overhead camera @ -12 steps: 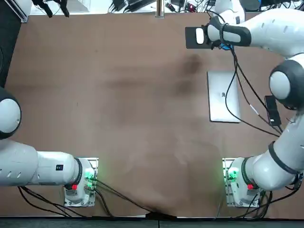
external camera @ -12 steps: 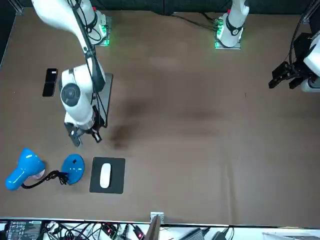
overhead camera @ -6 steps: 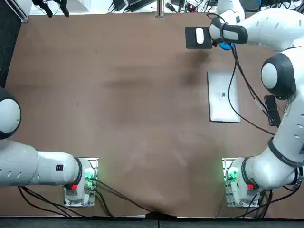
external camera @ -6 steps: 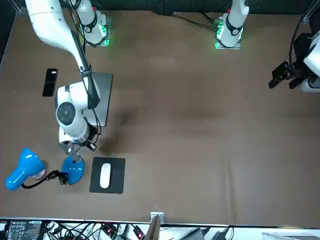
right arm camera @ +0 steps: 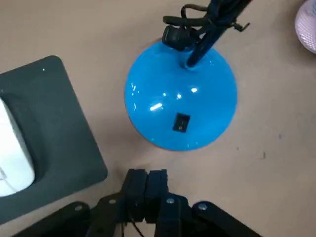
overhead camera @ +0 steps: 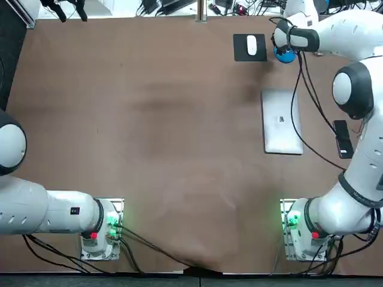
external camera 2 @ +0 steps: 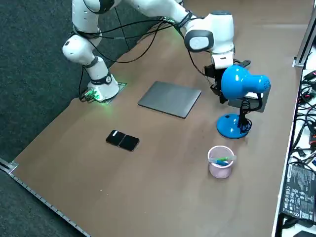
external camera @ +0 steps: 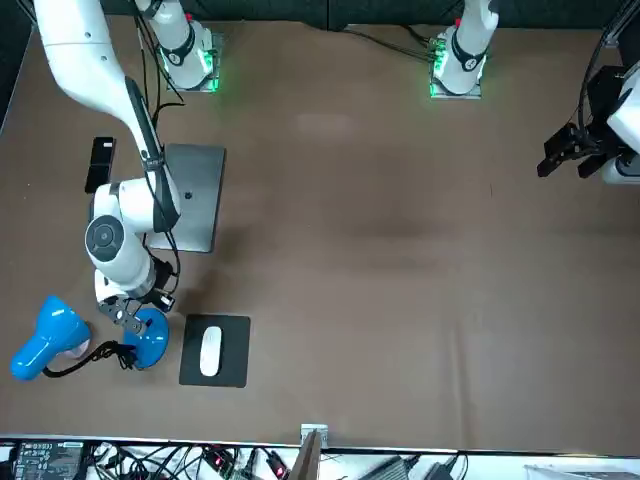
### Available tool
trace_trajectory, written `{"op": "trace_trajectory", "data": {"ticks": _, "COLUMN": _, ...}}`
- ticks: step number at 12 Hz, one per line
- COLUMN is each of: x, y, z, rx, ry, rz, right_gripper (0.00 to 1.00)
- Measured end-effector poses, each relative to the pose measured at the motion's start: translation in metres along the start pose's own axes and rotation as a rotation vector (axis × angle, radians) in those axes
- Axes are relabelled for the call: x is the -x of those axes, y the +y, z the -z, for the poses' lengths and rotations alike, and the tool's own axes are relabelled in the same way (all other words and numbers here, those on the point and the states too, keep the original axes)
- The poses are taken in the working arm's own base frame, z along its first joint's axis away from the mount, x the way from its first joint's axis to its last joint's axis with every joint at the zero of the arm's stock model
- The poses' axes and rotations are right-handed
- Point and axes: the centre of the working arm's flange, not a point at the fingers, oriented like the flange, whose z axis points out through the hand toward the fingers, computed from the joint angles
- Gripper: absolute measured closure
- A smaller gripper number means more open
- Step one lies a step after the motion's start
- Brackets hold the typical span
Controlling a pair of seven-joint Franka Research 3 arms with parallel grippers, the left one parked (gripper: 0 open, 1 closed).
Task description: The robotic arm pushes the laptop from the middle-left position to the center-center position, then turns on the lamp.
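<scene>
A thin, silver-grey closed laptop lay flat on the brown table, right of centre in the top view, with its long side running up the frame. A bright blue desk lamp stood upright at the upper right of that view. Its round domed base carried a small black rocker switch. The right gripper hung just beside the base, fingers pressed together.

Brown table; dark, perhaps carpeted floor
</scene>
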Motion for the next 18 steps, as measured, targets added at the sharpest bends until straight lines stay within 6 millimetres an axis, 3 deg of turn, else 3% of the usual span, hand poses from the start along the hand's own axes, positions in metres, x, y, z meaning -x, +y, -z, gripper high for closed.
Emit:
{"op": "trace_trajectory", "data": {"ticks": 8, "x": -0.022, "y": 0.020, "z": -0.029, "rx": -0.014, "ry": 0.028, "rz": 0.060, "right_gripper": 0.98}}
{"op": "trace_trajectory", "data": {"ticks": 18, "x": -0.034, "y": 0.023, "z": -0.036, "rx": -0.038, "ry": 0.069, "rz": 0.075, "right_gripper": 0.98}}
